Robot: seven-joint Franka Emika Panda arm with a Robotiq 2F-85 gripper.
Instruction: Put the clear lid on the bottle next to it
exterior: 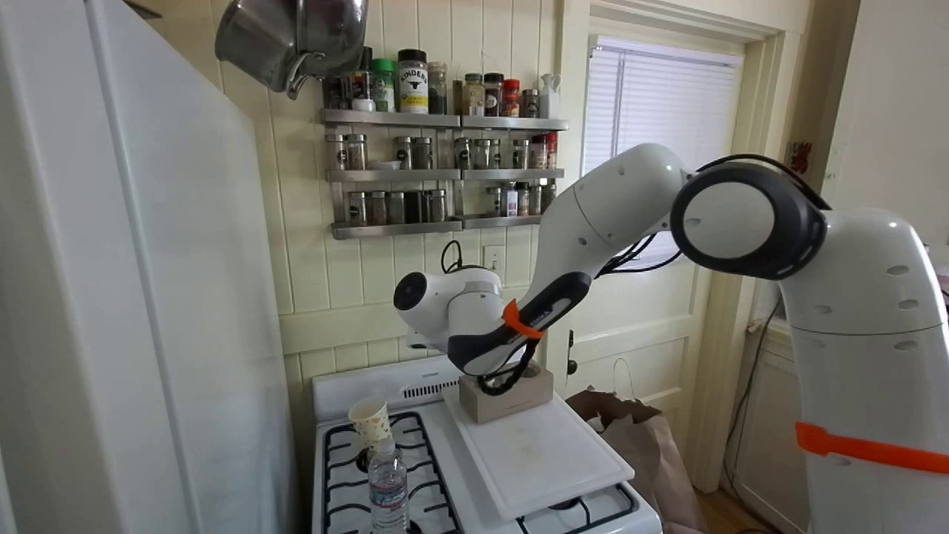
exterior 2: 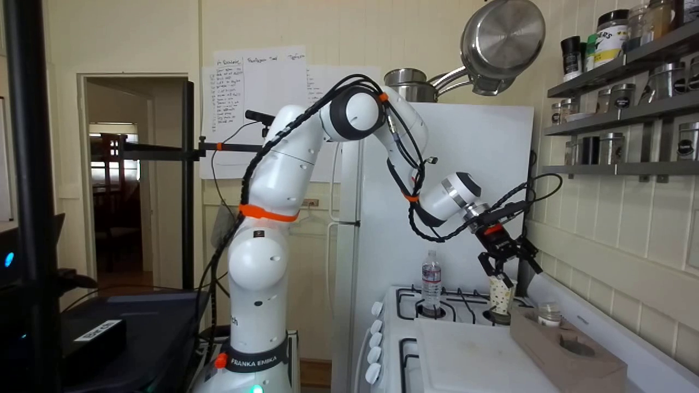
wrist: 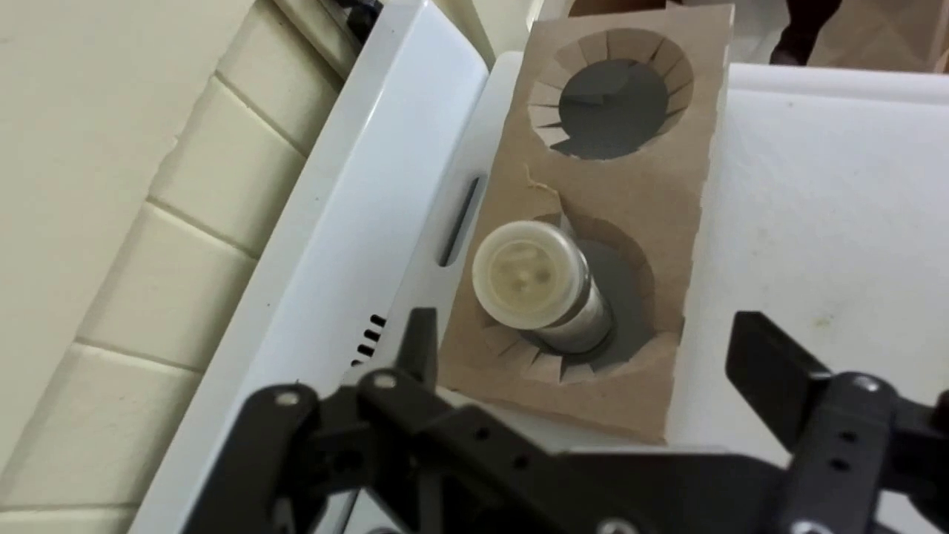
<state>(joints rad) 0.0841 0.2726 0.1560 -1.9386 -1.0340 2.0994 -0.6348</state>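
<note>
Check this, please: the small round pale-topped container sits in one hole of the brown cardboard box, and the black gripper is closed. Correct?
No: the black gripper is open, its fingers wide apart, as the wrist view shows. The container does sit in the box.

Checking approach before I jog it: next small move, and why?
I'd probably nudge the open tool slightly toward the stove's back panel before lowering. If the small jar in the cardboard box is the target, the wrist view shows it framed between the fingers, untouched, but nearer the one on that side.
</note>
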